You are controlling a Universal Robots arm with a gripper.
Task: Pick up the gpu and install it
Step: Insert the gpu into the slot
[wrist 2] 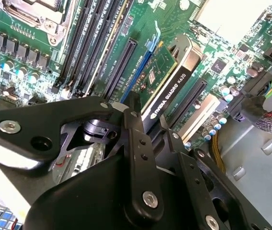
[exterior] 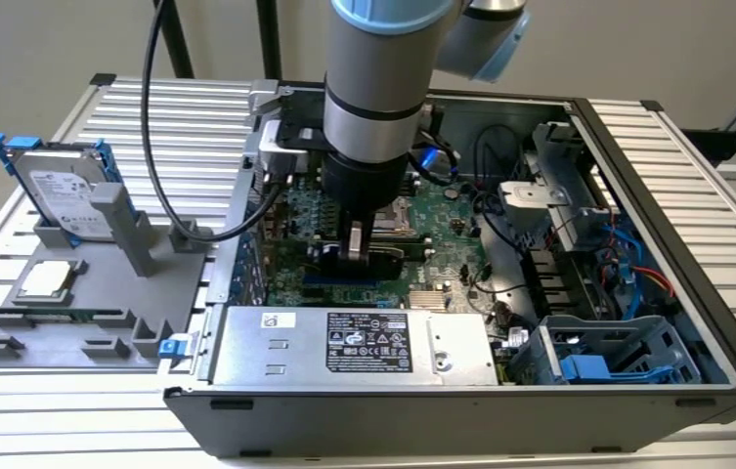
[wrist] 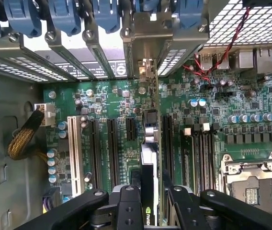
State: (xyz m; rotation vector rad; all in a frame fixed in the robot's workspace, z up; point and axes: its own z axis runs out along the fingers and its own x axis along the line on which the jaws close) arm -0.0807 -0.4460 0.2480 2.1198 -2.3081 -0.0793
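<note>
The gripper (wrist 2: 143, 127) is clenching the graphics card (wrist 2: 167, 88), holding it on edge over a slot in the middle of the computer case's (exterior: 680, 176) motherboard (wrist: 117, 110). Seating it well probably calls for keeping the card square to the slot. The first wrist view is showing the card's bracket end lining up with the rear slot openings, while the exterior view is showing a hard drive (exterior: 62, 191) waiting on the bench's edge.

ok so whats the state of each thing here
gpu: on edge over the motherboard slots, gripped
pincer: shut on the gpu
computer case: side open, motherboard exposed
hard drive: upright in the grey holder
cpu chip: flat on the holder
</note>
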